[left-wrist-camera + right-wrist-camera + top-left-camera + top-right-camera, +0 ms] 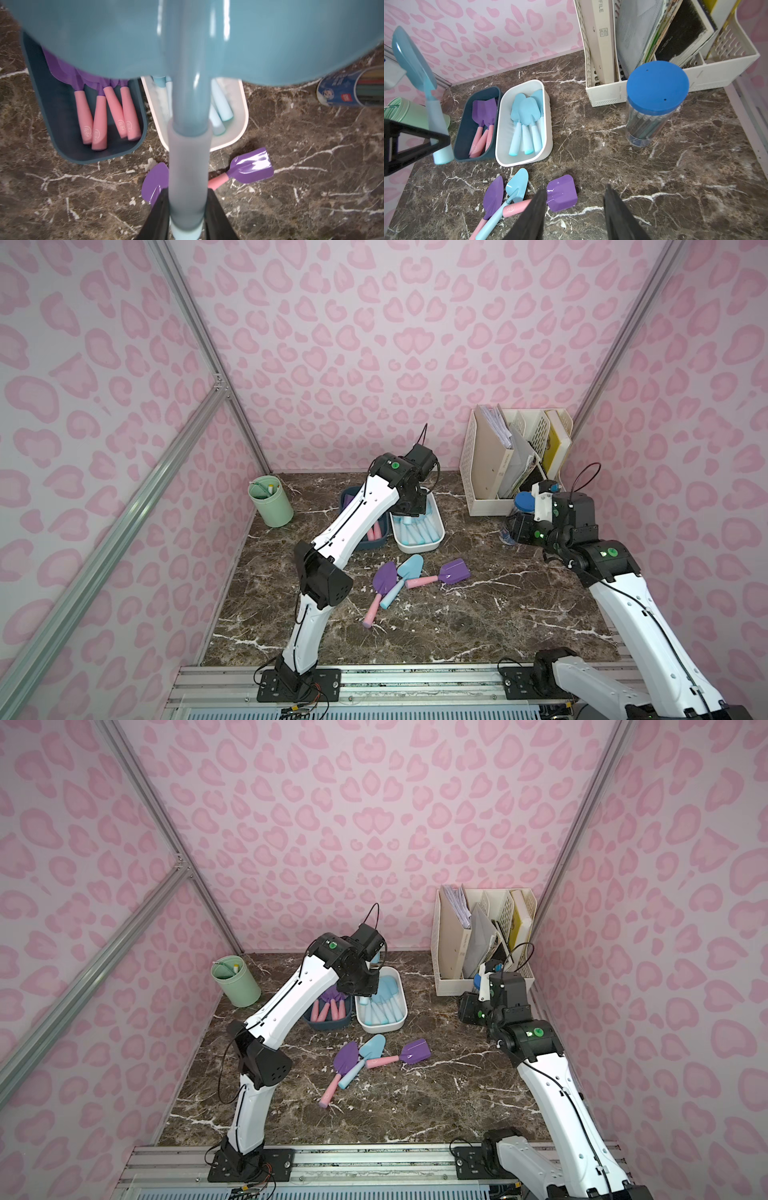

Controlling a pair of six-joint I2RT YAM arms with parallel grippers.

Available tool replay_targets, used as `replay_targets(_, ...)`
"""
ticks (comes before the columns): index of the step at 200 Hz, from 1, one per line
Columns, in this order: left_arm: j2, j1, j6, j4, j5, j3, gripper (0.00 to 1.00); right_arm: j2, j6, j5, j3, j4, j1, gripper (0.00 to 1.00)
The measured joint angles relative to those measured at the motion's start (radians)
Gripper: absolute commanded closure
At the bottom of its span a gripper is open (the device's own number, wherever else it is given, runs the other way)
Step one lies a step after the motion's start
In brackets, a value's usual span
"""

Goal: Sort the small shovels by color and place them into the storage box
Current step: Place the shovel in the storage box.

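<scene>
My left gripper (187, 190) is shut on the pale handle of a light blue shovel (188, 158), held in the air above the two bins of the storage box. The dark blue bin (460, 133) holds several purple shovels (483, 112) with pink handles. Beside it, the white bin (502, 145) holds several light blue shovels (527, 116). Three shovels lie on the marble in front of the bins: a pointed purple one (384, 576), a light blue one (409, 568) and a square purple one (455, 571). My right gripper (576, 188) hangs open and empty beside a clear jar.
A green cup (271, 502) stands at the back left. A cream file organizer (515, 456) with folders fills the back right corner. A clear jar with a blue lid (654, 99) stands before it, close to my right wrist. Patterned walls enclose three sides.
</scene>
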Motion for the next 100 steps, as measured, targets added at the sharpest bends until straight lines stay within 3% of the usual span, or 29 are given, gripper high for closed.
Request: replay_targets(100, 0.231, 0.055, -0.167, 0.245, 0.113, 0.003, 1.00, 0.014, 0.011, -0.029, -0.025, 0.002, 0.000, 0.51)
